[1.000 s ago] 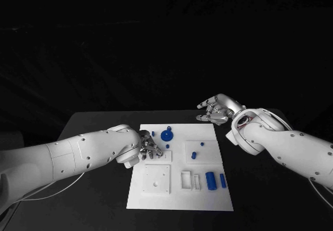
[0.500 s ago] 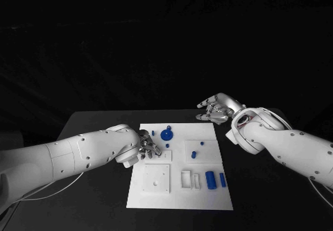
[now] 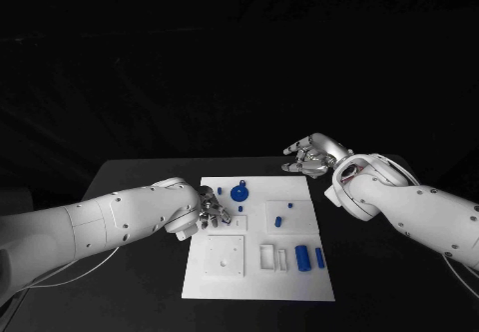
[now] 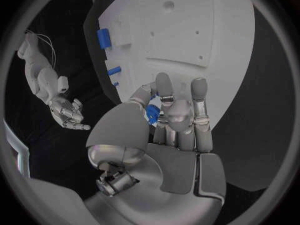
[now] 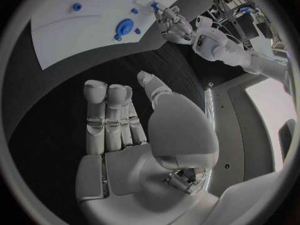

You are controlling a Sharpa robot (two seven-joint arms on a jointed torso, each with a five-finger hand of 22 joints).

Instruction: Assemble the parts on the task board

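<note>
Left robot hand [image 4: 172, 122] pinching a small blue part [image 4: 152, 114], plain from the wrist, just visible from the head camera. Hovering above the white board's [image 3: 300, 287] left edge, mid-surface. Right robot hand [image 3: 311, 156] holding nothing, fingers loosely apart, beyond the board's far right corner.

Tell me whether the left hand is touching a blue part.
Touching: the left wrist view shows the left hand pinching a small blue part between its fingers.

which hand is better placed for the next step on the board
Left, probably. The left hand is over the task board and pinches a small blue part. The right hand hangs past the board's far edge with nothing in it.
</note>
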